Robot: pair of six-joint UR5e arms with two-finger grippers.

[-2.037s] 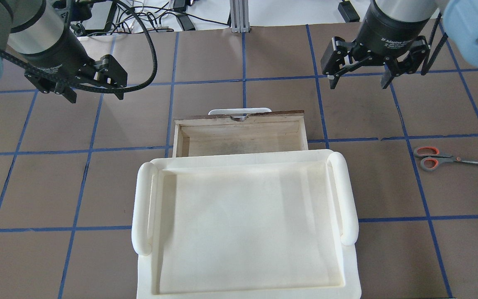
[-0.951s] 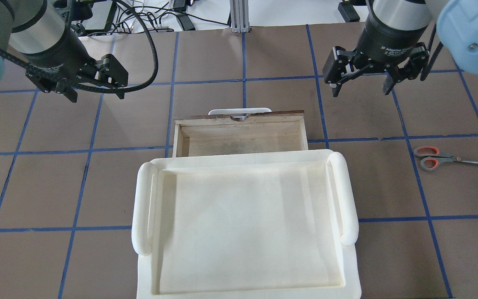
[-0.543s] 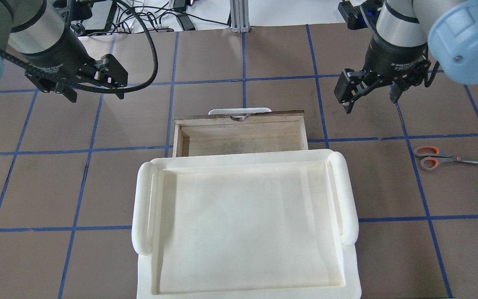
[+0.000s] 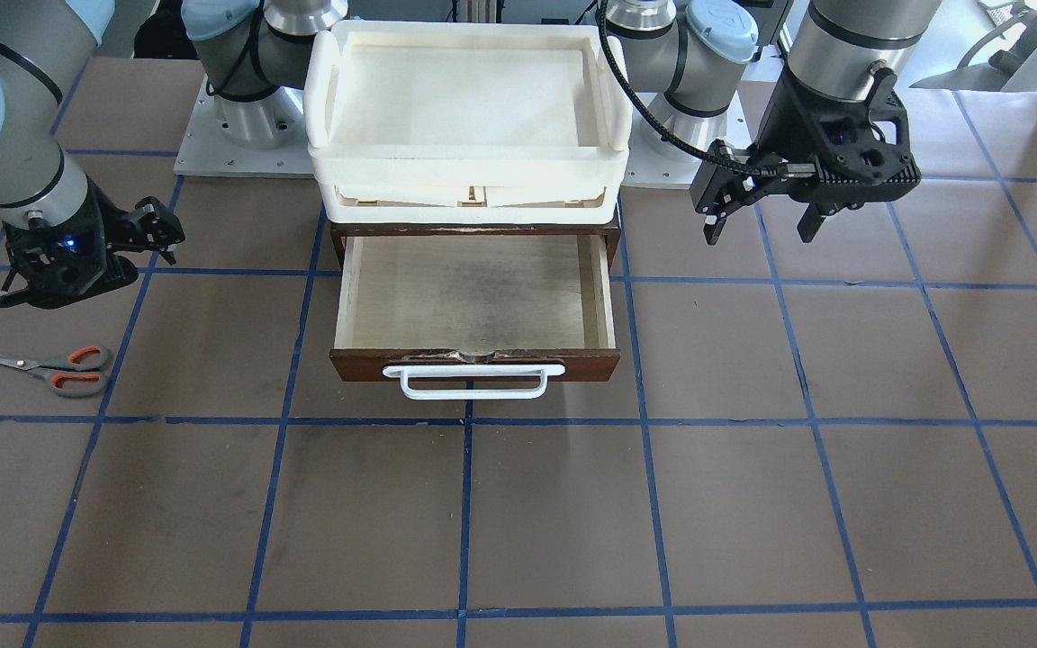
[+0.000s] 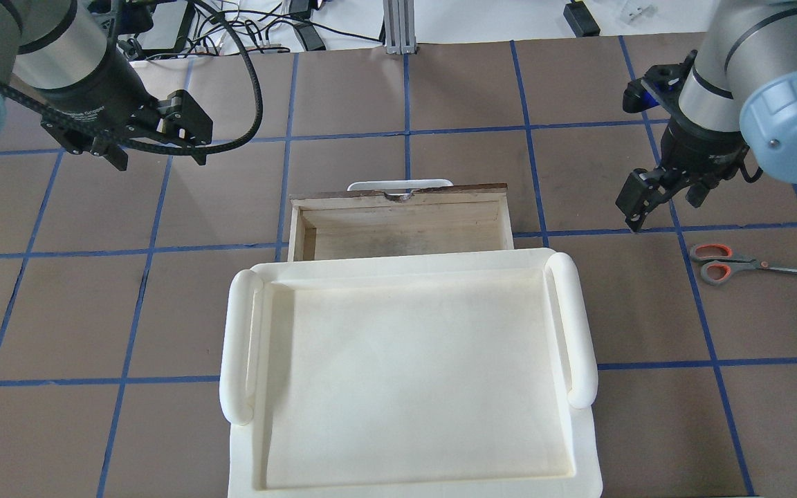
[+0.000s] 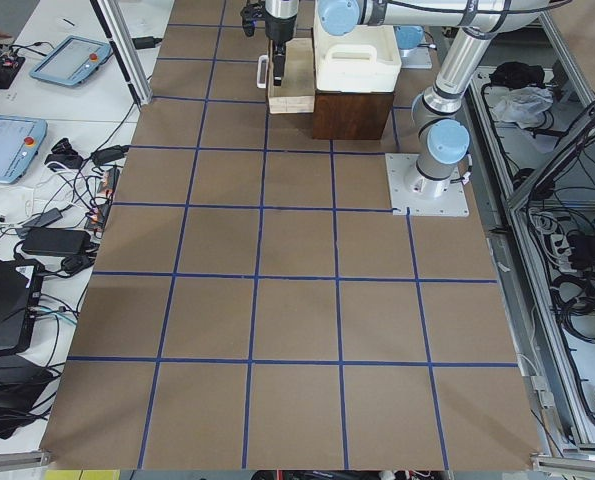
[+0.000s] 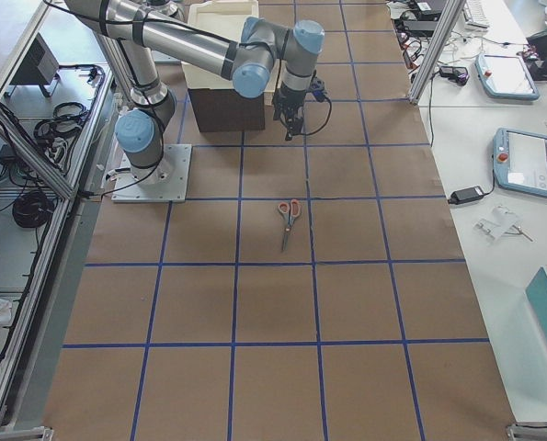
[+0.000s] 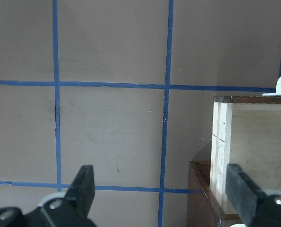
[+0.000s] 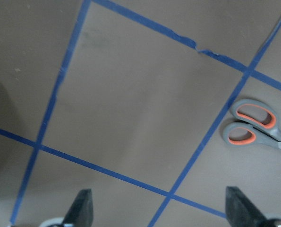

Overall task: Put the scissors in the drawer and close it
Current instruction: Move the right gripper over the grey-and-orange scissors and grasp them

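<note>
The scissors (image 5: 744, 263) lie flat on the brown table at the right, handles toward the drawer; they also show in the front view (image 4: 46, 364) and the right wrist view (image 9: 258, 125). The drawer (image 5: 402, 225) is pulled open and holds nothing, its pale inside (image 4: 473, 301) behind the dark front with the white handle (image 4: 473, 382). My right gripper (image 5: 665, 211) is open and empty, above the table a little beyond and left of the scissors. My left gripper (image 5: 160, 159) is open and empty, hovering beyond the drawer's left corner (image 8: 220, 142).
A cream-white tray (image 5: 578, 325) sits on top of the dark cabinet (image 4: 338, 243) that the drawer slides out of. Blue tape lines grid the table. Cables and devices lie beyond the table's far edge (image 5: 267, 28).
My right gripper has moved right and toward the scissors, turning as it went, still open. My left gripper, the drawer and the scissors have not moved.
</note>
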